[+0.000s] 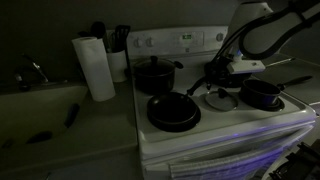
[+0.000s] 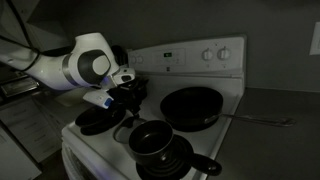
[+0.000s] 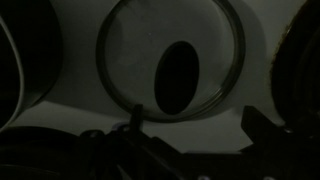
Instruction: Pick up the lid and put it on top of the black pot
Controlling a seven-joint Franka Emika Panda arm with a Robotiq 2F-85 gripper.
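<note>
Lid (image 1: 220, 100), small, round, pale grey and glassy, with a light rim and a dark centre knob (image 3: 178, 78), lies flat on the white stove top (image 1: 235, 122) and not on any pot. In an exterior view it sits between the wide, shallow black frying pan (image 1: 172, 111) near the stove's front and the small, deep black saucepan (image 1: 262, 94). It is just beside the saucepan, whose long straight handle points away from it. Behind the frying pan stands a larger black two-handled pot (image 1: 155, 76) with its own black cover. On the counter beside the stove are a white paper towel roll (image 1: 98, 66) and a holder of dark utensils (image 1: 117, 40).

The white robot arm (image 1: 262, 30) reaches in over the stove, and its dark gripper (image 1: 222, 74) hangs directly above the lid, close to it. The dim pictures do not show whether they touch. In the wrist view the lid fills the upper middle, the top of its rim cut off, and is overlapped at its lower rim by the dark gripper parts along the bottom edge. Those parts are too dark and blurred to tell whether the fingers stand apart or together. Dark curved shapes at both sides of that view are too dim to name.
</note>
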